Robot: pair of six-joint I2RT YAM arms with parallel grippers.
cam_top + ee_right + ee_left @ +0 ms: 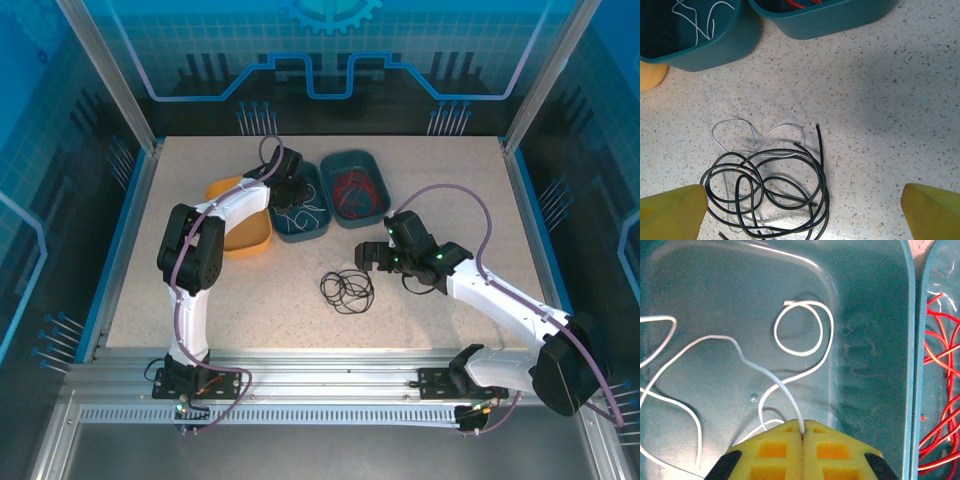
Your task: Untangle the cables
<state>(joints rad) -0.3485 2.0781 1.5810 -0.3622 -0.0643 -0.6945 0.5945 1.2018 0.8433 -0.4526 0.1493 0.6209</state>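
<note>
My left gripper [803, 432] is shut on a strand of the white cable [801, 329], which loops over the floor of the left teal bin [875, 340]. From above, that gripper [291, 191] reaches down into this bin [322, 228]. The red cable [356, 190] lies in the neighbouring teal bin [378, 166], and its red strands [941, 390] show past the wall. The black cable [346, 290] is a loose coil on the table. A thin pale wire [742, 129] is threaded through the black coil [771, 189]. My right gripper [802, 215] hangs open over the coil, its fingertips [672, 210] wide apart.
A yellow bin [245, 236] sits left of the teal bins, partly under the left arm. The speckled table [450, 320] is bordered by a blue rim and metal frame posts. The two teal bins [715, 50] stand just beyond the black coil.
</note>
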